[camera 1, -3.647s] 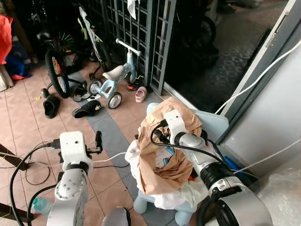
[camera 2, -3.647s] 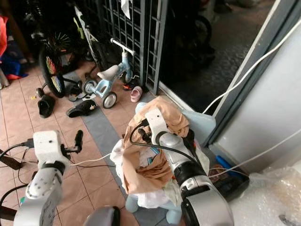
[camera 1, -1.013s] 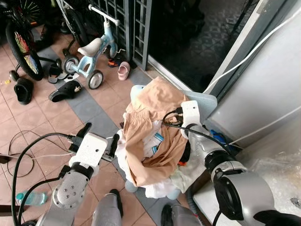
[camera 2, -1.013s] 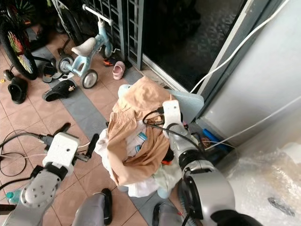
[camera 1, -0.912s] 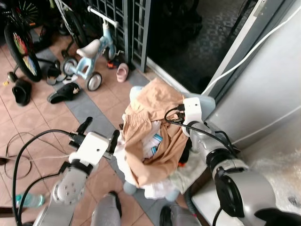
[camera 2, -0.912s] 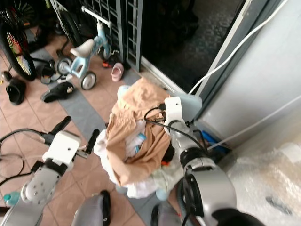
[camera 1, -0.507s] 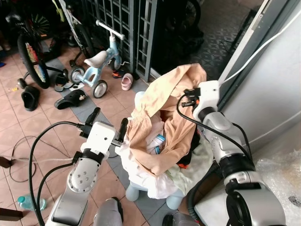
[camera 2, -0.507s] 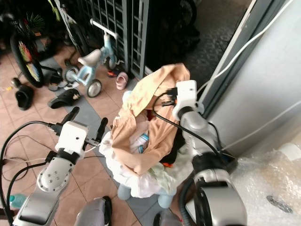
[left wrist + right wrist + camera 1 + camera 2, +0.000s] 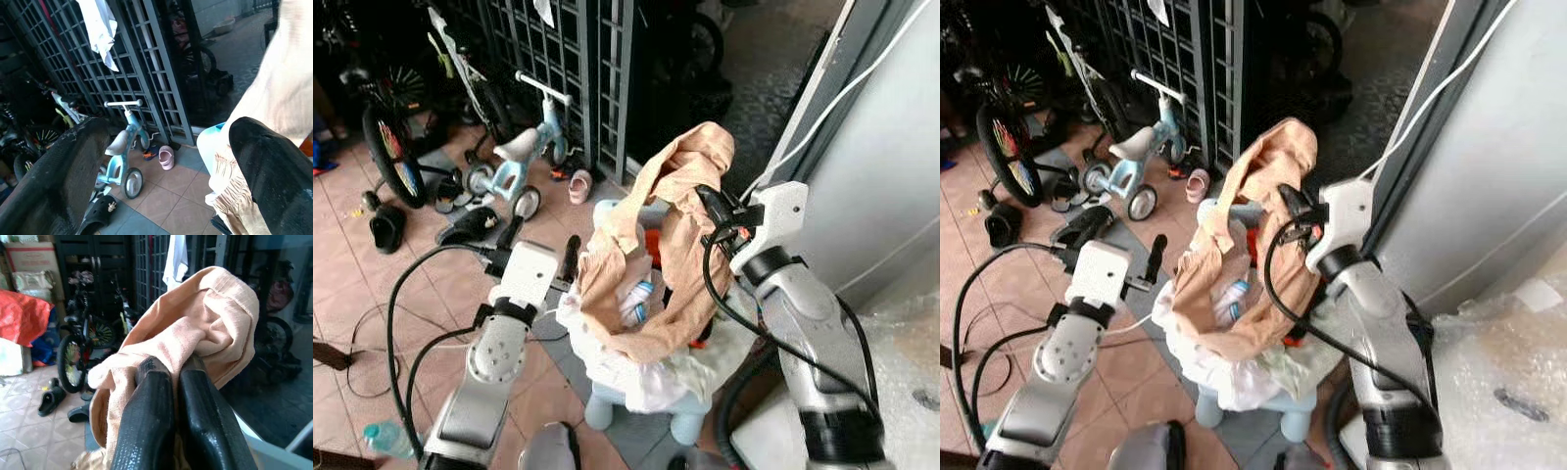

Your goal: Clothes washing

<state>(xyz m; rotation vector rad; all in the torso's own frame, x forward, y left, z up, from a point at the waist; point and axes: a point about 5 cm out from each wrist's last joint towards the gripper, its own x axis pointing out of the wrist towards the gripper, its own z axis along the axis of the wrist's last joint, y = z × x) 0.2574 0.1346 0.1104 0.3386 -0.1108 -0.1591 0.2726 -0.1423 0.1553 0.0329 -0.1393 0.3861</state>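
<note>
Far left on the tiled floor: a bicycle (image 9: 384,147) by the dark metal grille (image 9: 570,59), black sandals (image 9: 387,227) near its wheel, cables trailing across the tiles. A light-blue kids' balance bike (image 9: 521,157) stands in front of the grille, a small pink shoe (image 9: 579,185) just beside it.

The left gripper (image 9: 540,247) sits raised at the left edge of the laundry pile, fingers spread wide apart, holding nothing; in the left wrist view one finger (image 9: 274,171) is close against peach cloth, contact unclear.

Centre: a pale blue plastic stool (image 9: 607,406) carries a heap of clothes, white garment (image 9: 607,364) at the bottom hanging over the edge, something red-orange (image 9: 652,241) tucked inside. On top lies the peach-tan garment (image 9: 677,211), its upper end pulled up above the heap, its lower part draped down over the pile.

The right gripper (image 9: 717,208) is up at the right side of the heap. Its fingers (image 9: 151,421) are pinched tight together on a bunched fold of the peach-tan garment, cloth wrapping over the fingertips, clear in the right wrist view. A black cable loops from the right wrist down in front of the cloth.

Right: a grey door frame (image 9: 808,93) with a white cord (image 9: 862,88) running along it, white wall beyond, crinkled clear plastic (image 9: 901,343) at the lower right.
</note>
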